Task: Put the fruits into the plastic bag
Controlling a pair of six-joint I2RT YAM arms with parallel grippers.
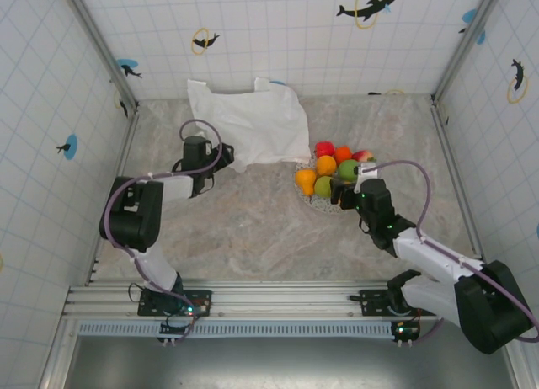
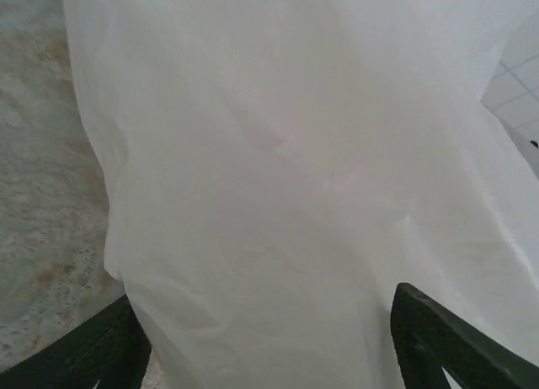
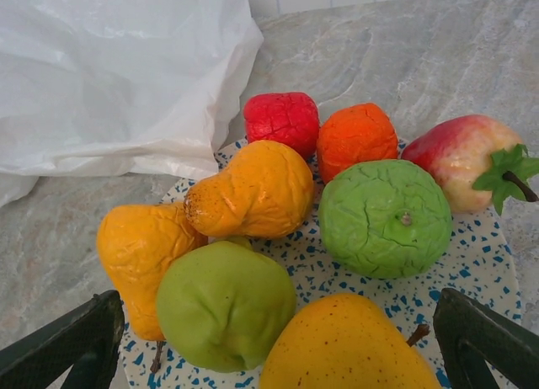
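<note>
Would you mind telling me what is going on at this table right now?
Two robot arms are getting set to bag fruit. The left gripper has its open fingers either side of the near edge of the white plastic bag, which lies crumpled on the table. The right gripper hangs open just over the fruits, which sit piled on a speckled plate beside the bag. Nothing is held yet.

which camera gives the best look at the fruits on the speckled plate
The right wrist view: the fruits sit close up on the plate, each colour and shape clear. The top external view shows them as a small, crowded cluster. The left wrist view faces the plastic bag instead.
</note>
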